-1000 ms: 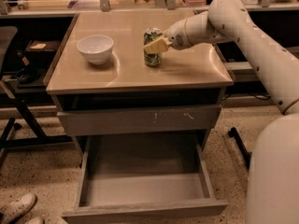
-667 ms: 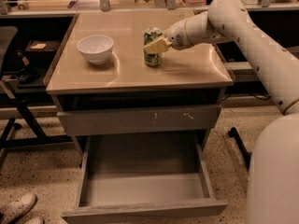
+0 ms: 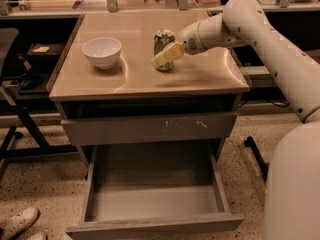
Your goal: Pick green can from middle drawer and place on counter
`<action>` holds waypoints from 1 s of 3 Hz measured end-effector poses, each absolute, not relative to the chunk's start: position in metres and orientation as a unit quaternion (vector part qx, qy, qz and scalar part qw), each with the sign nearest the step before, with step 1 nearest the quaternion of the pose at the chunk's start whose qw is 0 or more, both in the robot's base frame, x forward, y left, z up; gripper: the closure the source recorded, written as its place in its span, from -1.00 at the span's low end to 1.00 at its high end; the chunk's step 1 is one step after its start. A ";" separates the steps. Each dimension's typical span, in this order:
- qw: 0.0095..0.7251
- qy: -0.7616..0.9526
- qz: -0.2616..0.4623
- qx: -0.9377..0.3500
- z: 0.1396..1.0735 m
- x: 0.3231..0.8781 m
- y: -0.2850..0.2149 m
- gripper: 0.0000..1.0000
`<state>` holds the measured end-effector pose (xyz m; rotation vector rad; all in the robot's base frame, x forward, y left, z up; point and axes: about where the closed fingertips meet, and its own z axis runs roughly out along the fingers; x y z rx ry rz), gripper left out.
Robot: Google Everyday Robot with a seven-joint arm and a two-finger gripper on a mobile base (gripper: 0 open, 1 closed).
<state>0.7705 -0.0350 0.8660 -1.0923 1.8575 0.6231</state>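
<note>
Since the green can stands upright on the worktop, right of centre and well apart from the white bowl, the placing part of the job looks all but done. Below, the middle drawer hangs pulled out with nothing showing on its flat grey floor. At the can's lower front sits the tool, pale yellowish and reaching in from the right on the white arm. It overlaps the can's side, but it is open and has let go. The can is a slim, thin-walled metal cylinder with a mottled green label and a shiny silver top. I judge it light, smooth and somewhat slippery, and easy to dent under a hard squeeze. Being tall for its base, it would tip from a sideways nudge. The sound hold is across the middle of the body, on opposite sides, not at the rim. Glossy tan-beige with rounded corners, the worktop looks hard and slick and would give the can little friction. The bowl is smooth, round and glazed-looking. Between worktop and open drawer runs a closed grey drawer front marked with pale scratches.
</note>
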 end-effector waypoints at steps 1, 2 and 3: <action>0.434 0.746 0.250 -0.439 0.866 0.770 -0.035 -1.00; 0.475 0.726 0.226 -0.443 0.915 0.760 -0.042 -1.00; 0.537 0.713 0.156 -0.424 0.990 0.727 -0.075 -1.00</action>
